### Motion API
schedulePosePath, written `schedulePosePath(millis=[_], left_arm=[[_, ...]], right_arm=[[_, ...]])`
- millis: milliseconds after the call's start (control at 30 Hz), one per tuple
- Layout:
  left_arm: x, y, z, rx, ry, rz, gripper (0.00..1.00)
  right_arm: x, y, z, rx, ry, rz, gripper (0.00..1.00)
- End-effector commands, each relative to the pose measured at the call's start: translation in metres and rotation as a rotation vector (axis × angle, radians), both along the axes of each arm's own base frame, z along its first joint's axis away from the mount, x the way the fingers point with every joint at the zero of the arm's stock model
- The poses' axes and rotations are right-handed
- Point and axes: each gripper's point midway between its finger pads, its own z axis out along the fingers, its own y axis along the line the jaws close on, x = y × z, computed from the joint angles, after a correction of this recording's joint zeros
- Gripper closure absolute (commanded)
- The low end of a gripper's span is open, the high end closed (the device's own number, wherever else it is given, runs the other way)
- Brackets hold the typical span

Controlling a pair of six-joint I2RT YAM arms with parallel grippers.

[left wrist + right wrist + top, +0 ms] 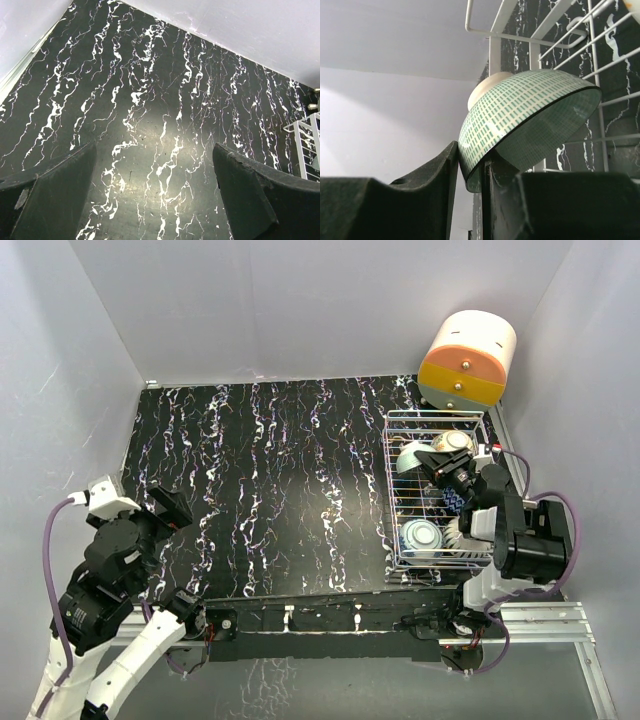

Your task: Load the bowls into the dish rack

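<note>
Mint bowl (530, 115): glazed ceramic, stiff, slick, chips easily. Right gripper (470, 167) jaws narrow, pinching rim; keep your hold there. Left gripper (154, 155) jaws wide, empty.

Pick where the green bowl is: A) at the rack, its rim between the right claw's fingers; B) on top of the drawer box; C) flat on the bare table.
A: the right wrist view shows the green bowl tilted beside the rack, rim between the fingers of the right claw.

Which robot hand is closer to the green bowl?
Right. The right gripper has its fingers around the rim of the green bowl, inside the dish rack. The left gripper hovers far off, across the table.
</note>
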Motion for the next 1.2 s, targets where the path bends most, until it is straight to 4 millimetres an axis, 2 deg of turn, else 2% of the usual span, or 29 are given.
schedulePosePath(millis=[0,300,467,533,633,833,900,1167], left_arm=[[0.002,-0.004,-0.003,-0.009,-0.003,-0.011,0.03],[0.003,-0.007,-0.008,-0.020,-0.002,-0.020,0.03],[0.004,-0.007,-0.005,-0.023,-0.008,-0.025,0.03],[0.003,-0.008,-0.005,-0.024,-0.009,-0.027,0.03],[0.002,-0.007,-0.005,-0.025,-0.009,-0.027,0.03],[0.001,-0.006,-0.002,-0.029,-0.020,-0.026,0.03],[0.002,-0.007,-0.002,-0.031,-0.022,-0.029,0.03],[0.002,-0.008,-0.003,-0.032,-0.020,-0.035,0.03]], right_arm=[[-0.007,-0.006,-0.034,-0.102,0.144,-0.041,0.75],[-0.023,-0.006,-0.049,-0.159,0.246,-0.028,0.65],[-0.029,-0.006,-0.049,-0.181,0.269,-0.029,0.62],[-0.032,-0.007,-0.050,-0.196,0.290,-0.029,0.52],[-0.034,-0.010,-0.049,-0.226,0.314,-0.034,0.45],[-0.034,-0.021,-0.046,-0.327,0.358,-0.054,0.41],[-0.035,-0.023,-0.044,-0.349,0.365,-0.058,0.36],[-0.035,-0.024,-0.035,-0.373,0.352,-0.050,0.35]])
